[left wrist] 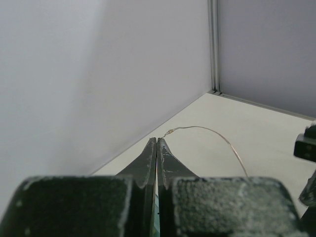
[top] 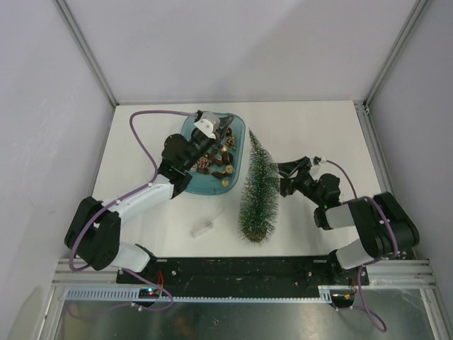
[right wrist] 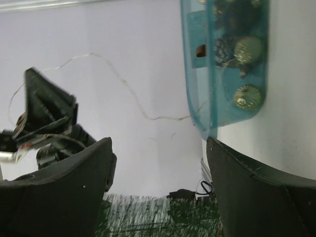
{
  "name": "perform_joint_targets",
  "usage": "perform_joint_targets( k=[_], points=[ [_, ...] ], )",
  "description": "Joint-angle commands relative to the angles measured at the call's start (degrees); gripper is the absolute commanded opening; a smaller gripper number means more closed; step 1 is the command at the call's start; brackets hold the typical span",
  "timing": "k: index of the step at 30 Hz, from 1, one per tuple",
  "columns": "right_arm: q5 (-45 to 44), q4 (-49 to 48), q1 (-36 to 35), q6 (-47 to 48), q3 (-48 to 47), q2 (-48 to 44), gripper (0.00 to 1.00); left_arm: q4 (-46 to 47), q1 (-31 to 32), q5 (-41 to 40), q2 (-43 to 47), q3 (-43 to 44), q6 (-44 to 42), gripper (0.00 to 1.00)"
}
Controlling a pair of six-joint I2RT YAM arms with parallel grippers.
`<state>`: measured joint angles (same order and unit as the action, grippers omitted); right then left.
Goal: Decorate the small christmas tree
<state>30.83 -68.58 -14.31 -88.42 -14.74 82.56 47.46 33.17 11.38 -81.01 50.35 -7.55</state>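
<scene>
Top view: my left gripper (top: 211,122) covers the far left part of the teal tray (top: 237,180); the ornaments (top: 226,168) left showing are too small to tell apart, as is the white object (top: 204,228) near the front edge of the tabletop (top: 304,127). Right wrist view: the small christmas tree (right wrist: 148,212) is cut by the bottom edge, the tray by the top edge. Left wrist view: the thin wire (left wrist: 217,133) passes out of sight behind my finger block (left wrist: 232,202)
</scene>
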Motion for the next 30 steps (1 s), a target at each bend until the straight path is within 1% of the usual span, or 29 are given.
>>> perform_joint_targets(
  k=[1,4,6,10,16,22,30],
  points=[
    [-3.92,-16.0,-2.74,-5.95,-2.95,8.58,0.81,2.46,0.3,0.79,1.17,0.92,-0.17,0.0],
    [-6.73,-20.0,-4.12,-8.29,-4.51,13.54,0.79,2.38,0.35,1.15,1.51,0.81,0.32,0.0],
    [-8.7,-21.24,-4.74,-9.1,-5.78,15.29,0.78,2.26,0.33,1.45,1.64,0.78,0.58,0.0],
    [-11.84,-21.76,-5.09,-9.24,-7.8,15.81,0.74,1.93,0.4,1.96,1.95,0.44,1.01,0.0],
    [-15.17,-21.94,-4.99,-9.97,-9.36,15.9,0.65,1.49,0.35,2.56,2.7,-0.74,1.51,0.0],
    [-14.53,-22.48,-5.01,-11.33,-10.04,16.37,0.51,1.24,0.34,2.25,3.27,-1.25,1.31,0.0],
    [-13.67,-22.74,-4.28,-11.08,-9.06,15.6,0.21,1.23,0.39,2.02,3.49,-1.61,1.08,0.0]
  ],
)
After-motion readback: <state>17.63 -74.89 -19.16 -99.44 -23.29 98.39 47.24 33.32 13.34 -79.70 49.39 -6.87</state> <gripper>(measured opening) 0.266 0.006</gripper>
